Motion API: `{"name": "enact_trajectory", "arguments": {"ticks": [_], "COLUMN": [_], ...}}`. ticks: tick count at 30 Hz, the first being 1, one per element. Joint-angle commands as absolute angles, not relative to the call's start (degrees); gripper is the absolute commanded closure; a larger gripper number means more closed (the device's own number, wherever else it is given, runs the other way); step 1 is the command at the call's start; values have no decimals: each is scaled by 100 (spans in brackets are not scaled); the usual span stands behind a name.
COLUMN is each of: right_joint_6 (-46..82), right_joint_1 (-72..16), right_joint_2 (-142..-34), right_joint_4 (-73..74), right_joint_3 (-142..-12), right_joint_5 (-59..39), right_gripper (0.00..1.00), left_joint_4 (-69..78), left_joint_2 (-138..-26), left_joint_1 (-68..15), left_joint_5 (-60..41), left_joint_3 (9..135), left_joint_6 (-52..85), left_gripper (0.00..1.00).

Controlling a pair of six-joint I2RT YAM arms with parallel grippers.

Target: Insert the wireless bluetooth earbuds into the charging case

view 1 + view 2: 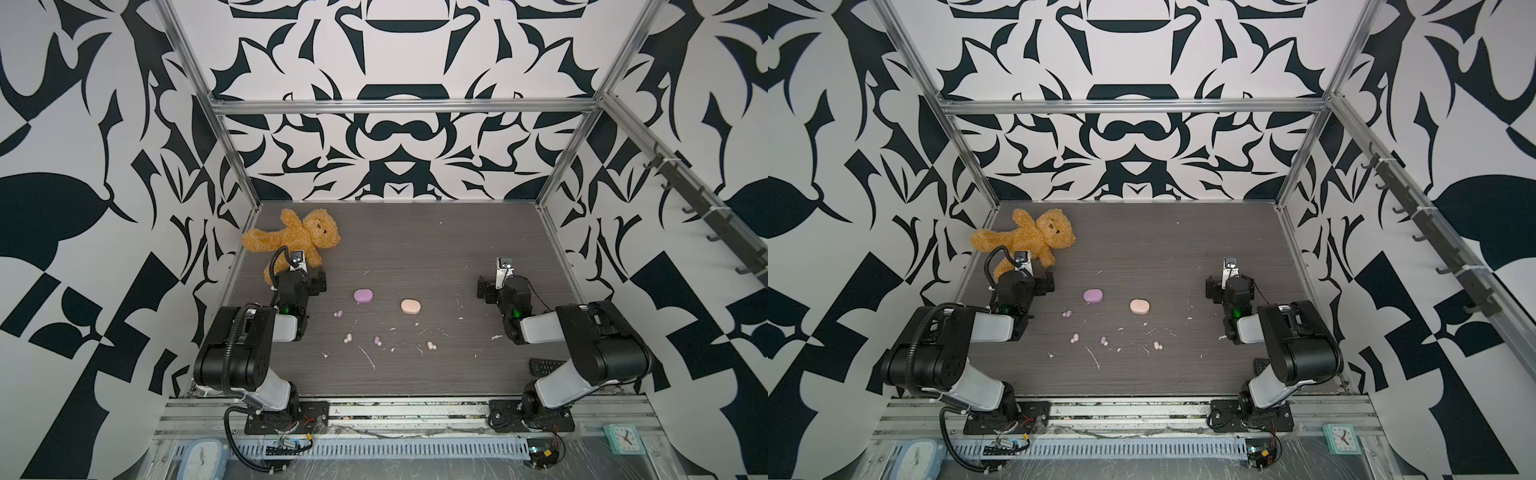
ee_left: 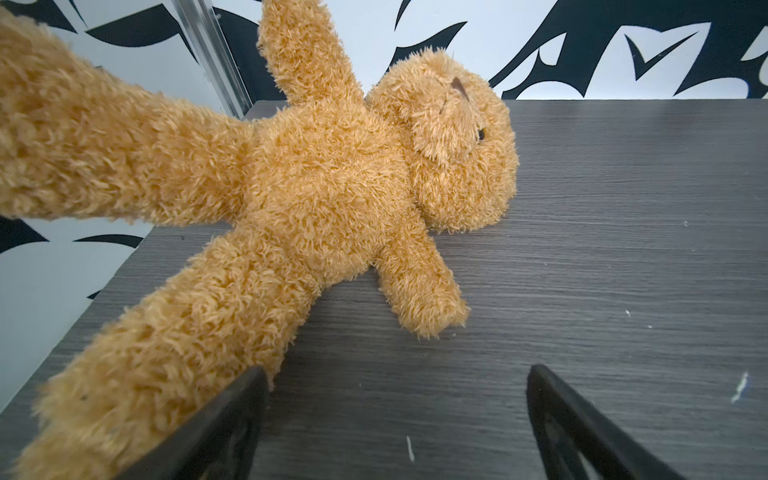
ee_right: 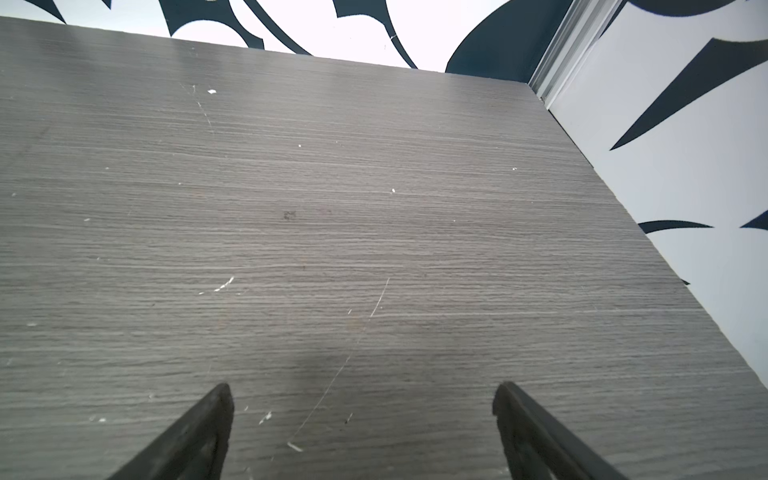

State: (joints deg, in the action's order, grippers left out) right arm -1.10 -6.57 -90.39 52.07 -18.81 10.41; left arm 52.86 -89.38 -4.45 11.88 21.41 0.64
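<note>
A lilac charging case (image 1: 363, 296) and a peach charging case (image 1: 410, 306) lie shut mid-table in both top views. Nearer the front lie the earbuds: a lilac one (image 1: 338, 313), a peach one (image 1: 347, 338), another lilac one (image 1: 377, 340) and another peach one (image 1: 431, 345). My left gripper (image 2: 397, 374) is open over bare table left of the cases, with one finger beside the teddy bear's leg. My right gripper (image 3: 361, 390) is open over bare table right of the cases. Neither wrist view shows cases or earbuds.
A brown teddy bear (image 1: 299, 237) lies at the back left, close to the left gripper (image 1: 301, 268). White scraps (image 1: 368, 357) litter the table. A black remote (image 1: 544, 366) sits under the right arm. Patterned walls enclose three sides. Small clocks (image 1: 623, 438) lie in front of the table.
</note>
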Motion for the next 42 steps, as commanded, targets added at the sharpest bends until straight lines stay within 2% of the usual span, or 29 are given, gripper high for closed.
{"name": "enact_trajectory", "arguments": {"ticks": [1, 37, 39, 42], "right_joint_6": [-141, -114, -10, 110], "right_joint_1": [-655, -655, -661, -710], "right_joint_2": [-8928, -8919, -8832, -7987], "right_joint_4": [5309, 5332, 5440, 4200], "right_joint_3": [-2003, -1987, -1952, -2241], "right_joint_5": [1037, 1048, 1453, 1862], "right_gripper": [0, 0, 0, 0], "left_joint_4": [5443, 5458, 5488, 4534], "left_joint_2": [-8961, -8953, -8913, -8374], "left_joint_1": [-404, -411, -408, -407], "left_joint_5": [1116, 1123, 1266, 1486], "left_joint_3": [2052, 2039, 2030, 2302], "left_joint_6": [110, 117, 114, 233], "left_gripper": [1, 1, 1, 1]}}
